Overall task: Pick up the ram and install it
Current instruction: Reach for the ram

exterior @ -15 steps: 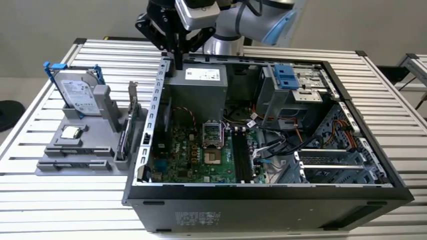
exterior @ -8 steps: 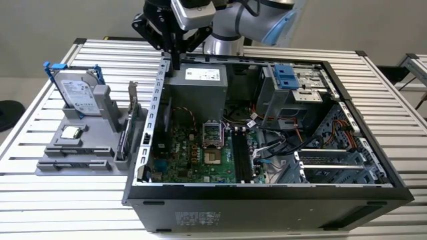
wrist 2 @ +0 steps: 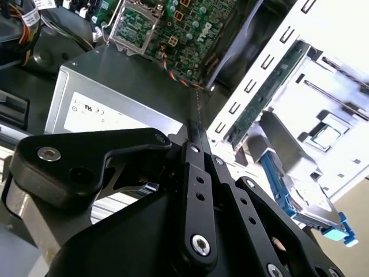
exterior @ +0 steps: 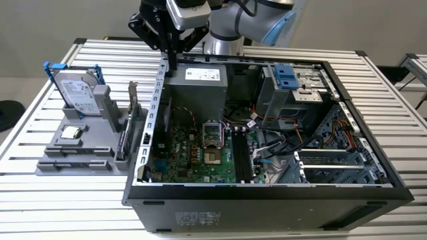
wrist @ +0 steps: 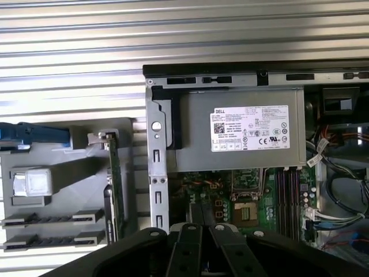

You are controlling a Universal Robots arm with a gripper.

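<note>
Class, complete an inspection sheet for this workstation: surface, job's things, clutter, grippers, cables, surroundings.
Surface: slatted metal table, bearing an open computer case and a grey holder.
Job's things: the ram stands on edge in the holder, untouched.
Clutter: hard drive with blue brackets, processor chip and expansion card, all in the holder.
Grippers: the gripper hangs over the case's far corner on the exterior view's left, fingers together, holding nothing.
Cables: bundled wires inside the case.
Surroundings: a second slatted table at the exterior view's right.
</note>
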